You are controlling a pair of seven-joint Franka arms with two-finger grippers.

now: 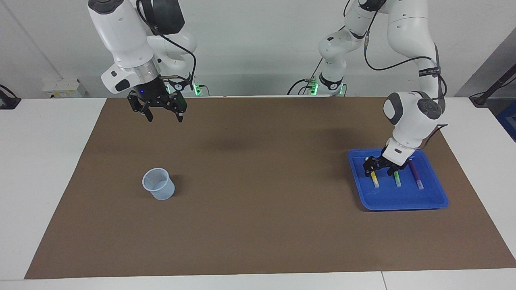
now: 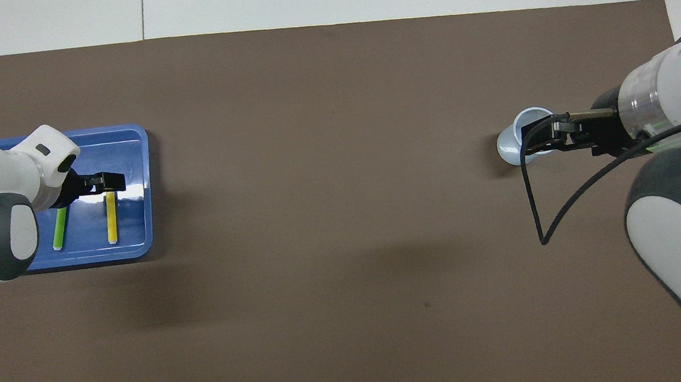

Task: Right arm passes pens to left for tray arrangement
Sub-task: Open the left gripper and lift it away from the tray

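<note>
In the blue tray [image 1: 403, 199], yellow, green and purple pens [image 1: 397, 177] lie parallel; both arms' jaws spread.

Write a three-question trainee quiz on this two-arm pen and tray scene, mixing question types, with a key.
1. True or false: the slim yellow marker pen lies in the shallow bright blue plastic tray.
2. How many pens lie in the tray? A) one B) two C) three
3. Fill in: the open left gripper is over the ____.

Key: 1 true. 2 C: yellow, slim green marker pen, slim purple marker pen. 3 tray. The open right gripper waits over the brown mat.
</note>
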